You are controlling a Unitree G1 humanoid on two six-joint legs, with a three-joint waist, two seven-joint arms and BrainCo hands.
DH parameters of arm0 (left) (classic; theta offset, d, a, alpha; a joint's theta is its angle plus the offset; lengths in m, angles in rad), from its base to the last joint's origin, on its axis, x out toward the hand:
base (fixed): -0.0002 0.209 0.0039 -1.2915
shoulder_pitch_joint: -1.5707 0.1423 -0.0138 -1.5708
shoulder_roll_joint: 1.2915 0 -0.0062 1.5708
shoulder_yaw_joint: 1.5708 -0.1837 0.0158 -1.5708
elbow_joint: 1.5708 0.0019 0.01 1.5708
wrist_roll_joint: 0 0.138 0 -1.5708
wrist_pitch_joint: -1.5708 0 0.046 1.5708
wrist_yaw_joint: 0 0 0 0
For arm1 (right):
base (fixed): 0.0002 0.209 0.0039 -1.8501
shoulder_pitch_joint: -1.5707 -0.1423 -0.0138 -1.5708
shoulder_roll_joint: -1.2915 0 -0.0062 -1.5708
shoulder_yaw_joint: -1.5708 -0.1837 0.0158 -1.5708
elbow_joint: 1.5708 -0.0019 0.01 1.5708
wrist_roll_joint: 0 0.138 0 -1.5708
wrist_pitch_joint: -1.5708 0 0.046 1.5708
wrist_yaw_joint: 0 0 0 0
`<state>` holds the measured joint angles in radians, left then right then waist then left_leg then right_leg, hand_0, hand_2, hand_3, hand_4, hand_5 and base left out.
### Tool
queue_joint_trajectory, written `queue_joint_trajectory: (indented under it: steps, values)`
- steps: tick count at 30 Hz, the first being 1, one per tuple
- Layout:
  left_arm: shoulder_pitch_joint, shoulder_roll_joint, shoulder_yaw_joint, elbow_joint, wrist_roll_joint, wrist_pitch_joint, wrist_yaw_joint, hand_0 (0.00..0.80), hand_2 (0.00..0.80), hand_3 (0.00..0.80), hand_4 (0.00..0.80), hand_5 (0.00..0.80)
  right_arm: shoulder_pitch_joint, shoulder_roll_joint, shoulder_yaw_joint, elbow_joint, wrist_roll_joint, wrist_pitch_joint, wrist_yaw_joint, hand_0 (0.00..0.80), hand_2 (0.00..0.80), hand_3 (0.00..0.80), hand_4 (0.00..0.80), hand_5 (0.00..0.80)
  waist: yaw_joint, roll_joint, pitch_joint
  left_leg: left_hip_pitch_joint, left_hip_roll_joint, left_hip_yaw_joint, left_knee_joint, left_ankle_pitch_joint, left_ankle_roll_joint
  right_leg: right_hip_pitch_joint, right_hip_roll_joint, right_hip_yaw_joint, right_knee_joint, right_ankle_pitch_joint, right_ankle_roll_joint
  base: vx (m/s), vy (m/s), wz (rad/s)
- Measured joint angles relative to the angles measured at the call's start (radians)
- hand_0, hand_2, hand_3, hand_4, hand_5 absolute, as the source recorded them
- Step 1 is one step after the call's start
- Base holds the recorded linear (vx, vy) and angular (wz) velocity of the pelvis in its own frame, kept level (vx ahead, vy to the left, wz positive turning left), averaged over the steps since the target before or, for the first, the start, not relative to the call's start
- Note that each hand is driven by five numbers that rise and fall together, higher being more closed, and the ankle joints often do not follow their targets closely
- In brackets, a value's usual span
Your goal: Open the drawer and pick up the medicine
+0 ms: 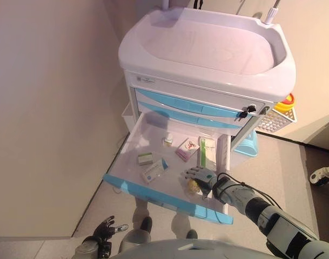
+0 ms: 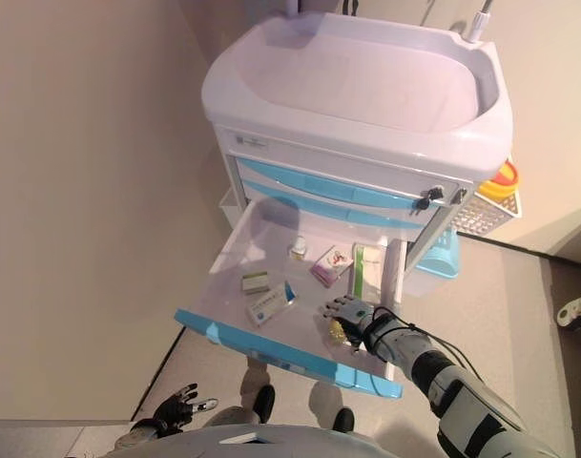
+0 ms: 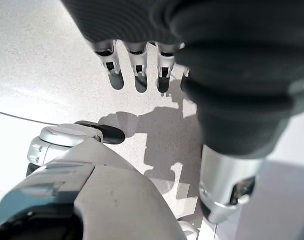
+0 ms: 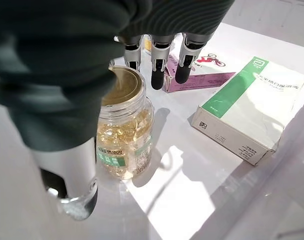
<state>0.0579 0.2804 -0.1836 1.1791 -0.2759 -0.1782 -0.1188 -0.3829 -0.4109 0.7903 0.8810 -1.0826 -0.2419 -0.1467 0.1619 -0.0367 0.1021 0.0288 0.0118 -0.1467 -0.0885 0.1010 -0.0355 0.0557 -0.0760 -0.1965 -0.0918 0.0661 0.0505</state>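
Note:
The cart's (image 1: 207, 54) lowest drawer (image 1: 153, 197), white with a blue front, is pulled fully out. A clear bottle of yellow capsules with a gold lid (image 4: 124, 135) stands upright near the drawer's front right (image 1: 193, 186). My right hand (image 1: 201, 175) hovers just over it, open: the straight fingers (image 4: 157, 75) reach past the lid and the thumb hangs beside the bottle, not closed on it. My left hand (image 1: 105, 229) hangs low over the floor, open and empty.
Also in the drawer are a green-and-white box (image 1: 207, 152), a pink box (image 1: 187, 149), a small bottle (image 1: 168, 141), a small green box (image 1: 146, 158) and a blue-and-white box (image 1: 154, 171). A wire basket (image 1: 277, 116) hangs on the cart's right side. A wall runs along the left.

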Motion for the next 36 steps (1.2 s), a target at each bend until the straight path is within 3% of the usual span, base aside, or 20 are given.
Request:
queue_joint_trajectory:
  steps: [36]
  values:
    - [0.002,-0.001,-0.009,0.000,0.000,0.000,0.001,0.000,0.000,0.000,0.000,0.000,0.026,0.002,-0.001,0.005,0.001,0.056,-0.046,0.000,0.000,0.000,0.000,0.000,-0.001,0.005,-0.001,0.000,0.001,0.001,0.000,0.000,0.000,-0.001,-0.001,0.003,0.000,0.000,0.000,0.000,0.000,0.00]
